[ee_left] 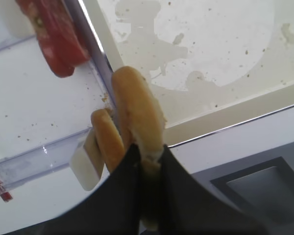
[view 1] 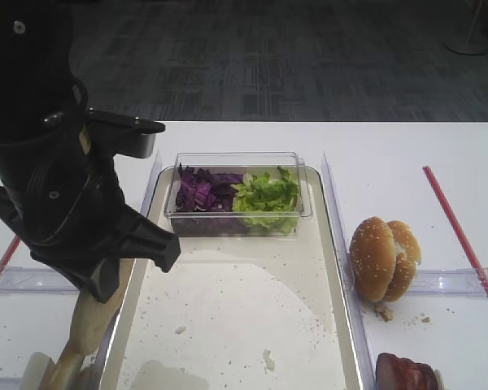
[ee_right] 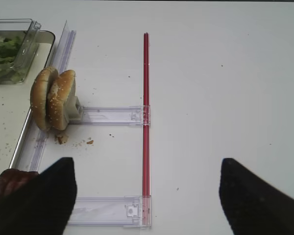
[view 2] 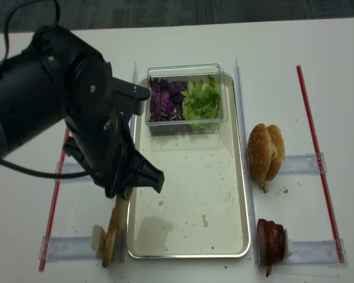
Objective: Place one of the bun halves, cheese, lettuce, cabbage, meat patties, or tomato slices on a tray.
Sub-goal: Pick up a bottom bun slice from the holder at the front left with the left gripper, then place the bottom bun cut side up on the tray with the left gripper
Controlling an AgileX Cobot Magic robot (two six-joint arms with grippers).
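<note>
My left gripper (ee_left: 149, 149) is shut on a pale bun half (ee_left: 137, 110), held on edge just above the left rim of the tray (ee_left: 225, 115). From above, this bun half (view 2: 120, 213) hangs under the black left arm beside the tray (view 2: 189, 194). Another bun half (ee_left: 108, 139) stands next to it. Tomato slices (ee_left: 54, 34) lie further along the rail. Cabbage (view 2: 162, 100) and lettuce (view 2: 202, 99) fill a clear tub. Meat patties (view 2: 271, 239) sit right of the tray. My right gripper (ee_right: 147, 198) is open over bare table. Cheese is out of view.
A sesame-seeded bun pair (view 2: 264, 152) stands on edge right of the tray. The clear tub (view 1: 237, 161) rests on the tray's far end. Clear plastic rails (ee_right: 110, 115) and red strips (ee_right: 146, 112) lie on the white table. Crumbs speckle the tray bottom.
</note>
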